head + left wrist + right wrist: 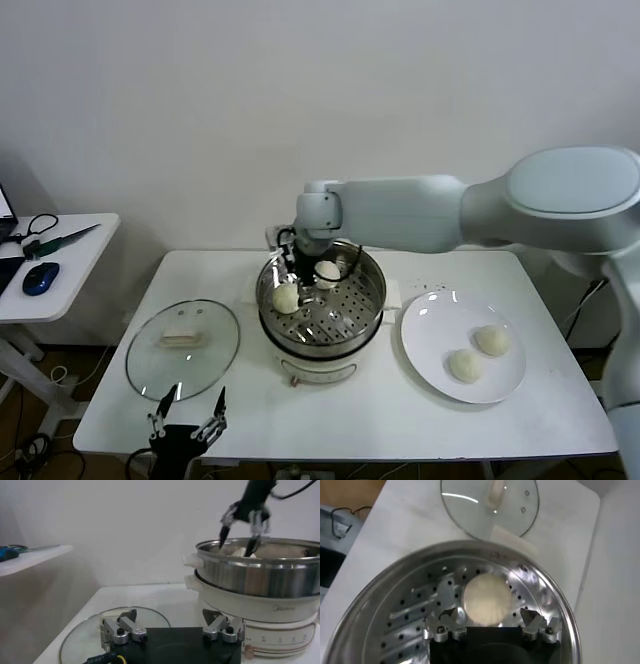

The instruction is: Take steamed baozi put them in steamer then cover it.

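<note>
The steamer (345, 325) stands mid-table with two baozi on its perforated tray, one at the left (287, 297) and one farther back (327, 272). My right gripper (298, 272) hangs open just above the left one. In the right wrist view that baozi (487, 598) lies on the tray (410, 610) just ahead of my spread right gripper (490, 621), untouched. Two more baozi (492, 340) (464, 365) lie on the white plate (430, 335). The glass cover (183, 347) lies flat on the table to the left. My left gripper (188, 418) is open and empty at the table's front edge.
In the left wrist view the left gripper (172, 627) sits low beside the cover (95, 630), with the steamer (260, 580) and the right gripper (241, 527) beyond. A side table (50, 250) with a mouse and cables stands at the far left.
</note>
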Robot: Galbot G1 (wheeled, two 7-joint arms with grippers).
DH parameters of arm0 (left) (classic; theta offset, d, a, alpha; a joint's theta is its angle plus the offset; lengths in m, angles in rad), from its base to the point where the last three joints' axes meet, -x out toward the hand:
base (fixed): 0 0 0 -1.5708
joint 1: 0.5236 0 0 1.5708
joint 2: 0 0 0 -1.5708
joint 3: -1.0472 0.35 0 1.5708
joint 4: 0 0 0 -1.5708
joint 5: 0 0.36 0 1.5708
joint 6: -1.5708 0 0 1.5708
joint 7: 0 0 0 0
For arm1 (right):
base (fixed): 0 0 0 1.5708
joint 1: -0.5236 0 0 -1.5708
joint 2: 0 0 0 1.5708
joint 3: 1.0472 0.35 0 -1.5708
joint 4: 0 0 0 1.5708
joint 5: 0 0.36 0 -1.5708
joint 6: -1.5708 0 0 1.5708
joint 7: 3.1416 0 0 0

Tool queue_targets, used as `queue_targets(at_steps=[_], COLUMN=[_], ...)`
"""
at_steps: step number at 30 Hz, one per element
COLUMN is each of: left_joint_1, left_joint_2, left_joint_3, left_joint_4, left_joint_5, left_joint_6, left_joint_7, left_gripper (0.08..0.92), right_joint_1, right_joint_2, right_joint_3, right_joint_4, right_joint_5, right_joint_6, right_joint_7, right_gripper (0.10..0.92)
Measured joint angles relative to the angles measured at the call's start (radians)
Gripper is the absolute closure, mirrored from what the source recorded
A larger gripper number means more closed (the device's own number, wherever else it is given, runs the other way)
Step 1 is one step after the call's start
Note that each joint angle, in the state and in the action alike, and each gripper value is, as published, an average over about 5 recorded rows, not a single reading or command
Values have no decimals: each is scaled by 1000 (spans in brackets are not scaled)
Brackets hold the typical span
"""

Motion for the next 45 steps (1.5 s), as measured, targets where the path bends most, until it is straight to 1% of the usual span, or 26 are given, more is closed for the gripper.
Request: queue_targets(at_steps=[5, 10, 16, 21, 30, 45], left_joint_1=[-3, -9, -11, -11, -2, 6], left_joint_2=[1, 4, -2, -10, -24, -21], left_joint_3=[1, 1, 2, 4, 8, 3], left_joint_4=[-6, -7, -12, -13, -13, -16], left_joint_5=[0, -1, 1, 8, 24, 25], left_joint_6=[5, 6, 9, 13, 14, 10], left_joint_7=[1, 2, 5, 7, 9, 8], left_gripper=[177, 177, 177, 177, 177, 177], right_joint_1=[111, 163, 111, -4, -252, -491], right_joint_2=[-175, -374, -581, -694, -779, -764], right_joint_3=[-77, -159, -174, -116, 58, 235], right_joint_4=[108, 201, 241, 244, 219, 153], right_joint_5=[-25, -100, -214, -300, -417, -491], right_joint_6=[42, 71, 87, 90, 67, 19], right_joint_7=[-53, -67, -69, -65, -36, 31], right_gripper=[203, 203, 203, 203, 203, 203])
